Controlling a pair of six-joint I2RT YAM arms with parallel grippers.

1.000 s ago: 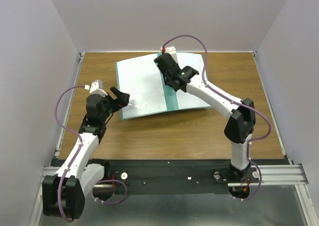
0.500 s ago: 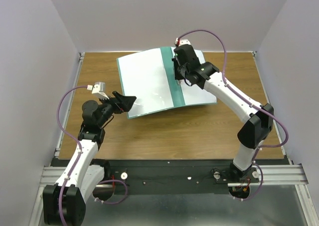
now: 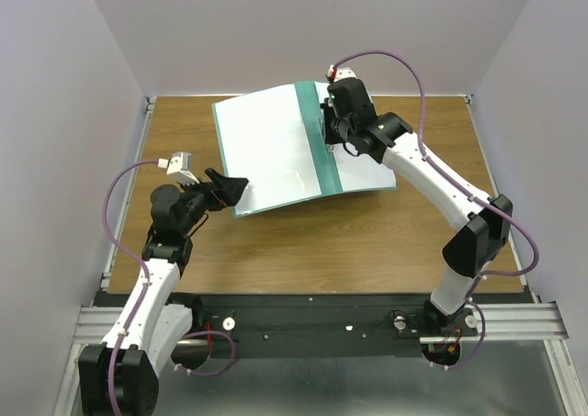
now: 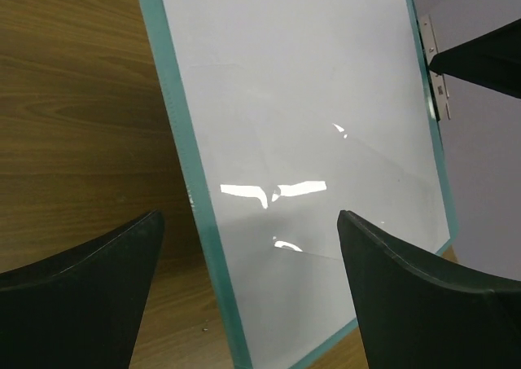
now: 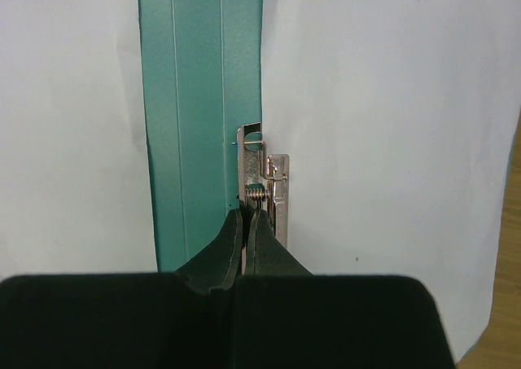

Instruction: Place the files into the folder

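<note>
The teal-green folder is held open above the table, with its spine running near to far. One white sheet covers its left half under the glossy clear leaf, and another white sheet covers the right half. My right gripper is at the spine, shut on the small metal clip; the teal spine runs just left of the clip. My left gripper is open and empty at the folder's near-left corner. In the left wrist view its jaws straddle the teal edge and the clear leaf.
The wooden table is walled by white panels at the left, back and right. A metal rail with both arm bases runs along the near edge. The right arm reaches over the table's right half to the folder.
The folder has shifted to the right and a little higher with my right gripper at its spine. My left arm has risen a little and now points at the folder's near-left corner.
</note>
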